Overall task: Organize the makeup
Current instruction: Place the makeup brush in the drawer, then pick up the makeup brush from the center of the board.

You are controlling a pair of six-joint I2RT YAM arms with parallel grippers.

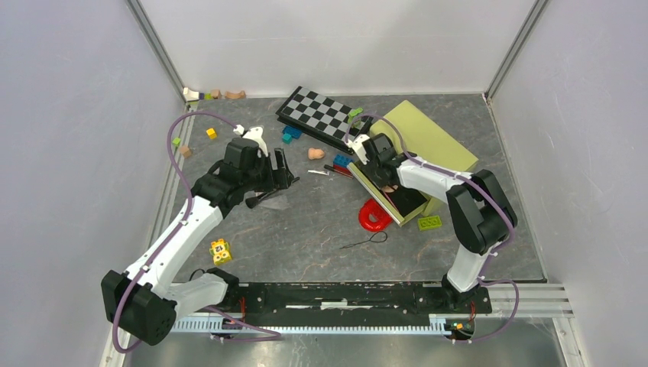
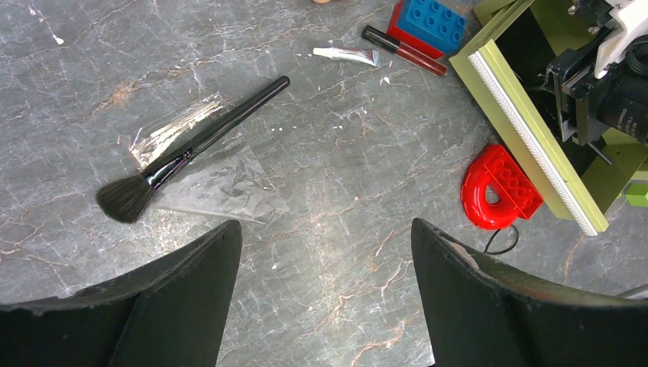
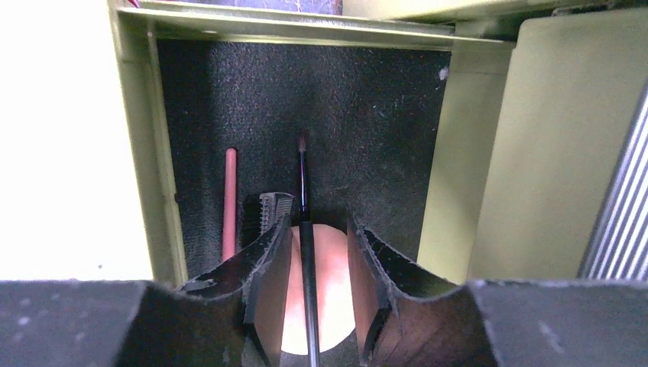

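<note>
The left gripper point(image 2: 322, 229) hovers wide open, empty, above a black brush point(image 2: 191, 145) lying diagonally on the table point(image 2: 344, 153), bristles nearest it. The right gripper point(image 3: 319, 225), half-open inside the green box point(image 3: 451, 176), straddles a thin brush point(image 3: 303, 191), apparently untouched, lying over a peach puff point(image 3: 328, 290), tip pointing away.
</note>
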